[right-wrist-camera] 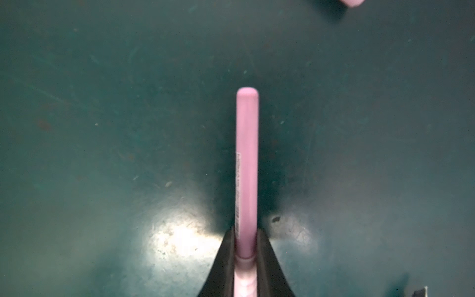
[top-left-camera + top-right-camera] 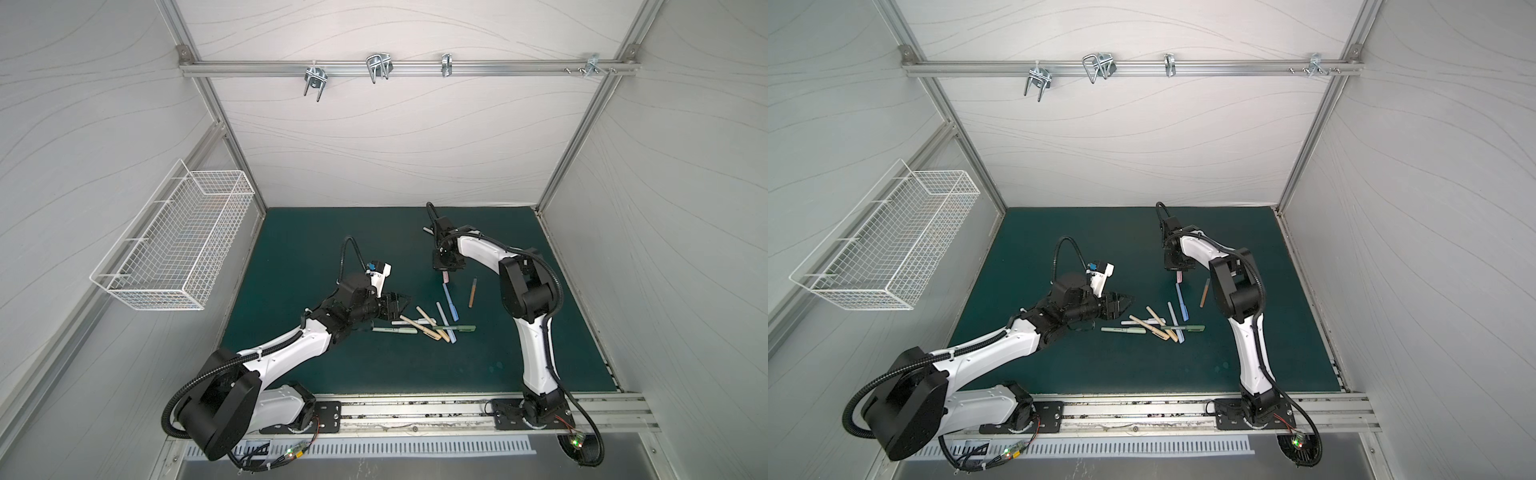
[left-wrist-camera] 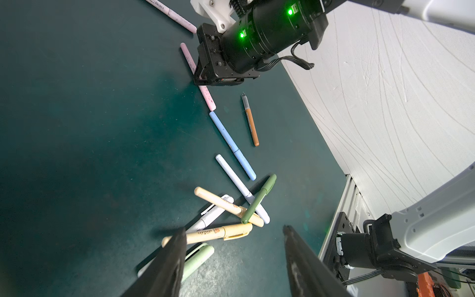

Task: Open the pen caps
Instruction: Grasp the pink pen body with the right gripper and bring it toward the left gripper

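Pink pen [image 1: 246, 167] clamped in my right gripper [image 1: 246, 234], wrist pointing straight down; my left gripper [image 3: 234, 229] reaches low, jaws apart, near the pens [image 3: 231, 205].

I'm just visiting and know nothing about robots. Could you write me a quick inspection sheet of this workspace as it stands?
Surface: dark green mat, lightly scuffed.
Job's things: pens loosely piled mid-mat; a blue pen and a brown pen, tip bare, lie outside the pile; one pink pen is gripped.
Clutter: nothing seen.
Grippers: left gripper open above the pile; right gripper shut on the pink pen, low at the mat.
Cables: black hoses run along both arms; loose wires at the front edge.
Surroundings: white wire basket on the side wall; metal hooks on a rail.
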`<state>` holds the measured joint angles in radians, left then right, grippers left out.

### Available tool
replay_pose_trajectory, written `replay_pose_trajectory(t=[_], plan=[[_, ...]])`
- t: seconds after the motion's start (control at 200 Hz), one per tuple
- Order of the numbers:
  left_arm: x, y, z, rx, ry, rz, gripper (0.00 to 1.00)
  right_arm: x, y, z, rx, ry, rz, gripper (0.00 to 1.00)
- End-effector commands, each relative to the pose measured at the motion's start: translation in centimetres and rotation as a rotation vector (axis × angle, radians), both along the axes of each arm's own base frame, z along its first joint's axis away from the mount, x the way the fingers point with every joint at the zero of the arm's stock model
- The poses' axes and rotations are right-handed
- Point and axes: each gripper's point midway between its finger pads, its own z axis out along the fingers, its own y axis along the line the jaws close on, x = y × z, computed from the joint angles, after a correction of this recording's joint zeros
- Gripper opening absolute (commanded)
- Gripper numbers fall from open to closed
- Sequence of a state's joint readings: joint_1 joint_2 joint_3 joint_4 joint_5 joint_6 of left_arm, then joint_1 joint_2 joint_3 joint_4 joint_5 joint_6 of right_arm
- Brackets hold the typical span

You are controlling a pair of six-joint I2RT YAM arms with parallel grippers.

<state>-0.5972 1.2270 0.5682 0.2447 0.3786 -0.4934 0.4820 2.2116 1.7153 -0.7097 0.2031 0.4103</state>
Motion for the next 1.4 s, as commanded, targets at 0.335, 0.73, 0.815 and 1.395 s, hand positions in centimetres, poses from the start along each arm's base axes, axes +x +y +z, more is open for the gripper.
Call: replay_pose_trajectory(t=[0.335,0.73,0.815,1.395], plan=[[0.4,-0.3,1.8,-0.030,-0.051,0.002,0.61,-1.1,1.4,10.0,0.138,-0.214,0.082,0.05],[-0.3,0.6,3.9,-0.068,-0.095,0.029,0.61,-11.1,4.2,21.3,0.362,-0.645,0.464,0.00],[-0.5,0.8,4.4,-0.081,-0.111,0.036,0.61,-13.9,4.6,22.5,0.367,-0.770,0.587,0.00],[-0.9,2.1,6.0,-0.107,-0.184,0.084,0.61,-20.5,7.4,15.2,-0.341,-1.307,1.428,0.00]])
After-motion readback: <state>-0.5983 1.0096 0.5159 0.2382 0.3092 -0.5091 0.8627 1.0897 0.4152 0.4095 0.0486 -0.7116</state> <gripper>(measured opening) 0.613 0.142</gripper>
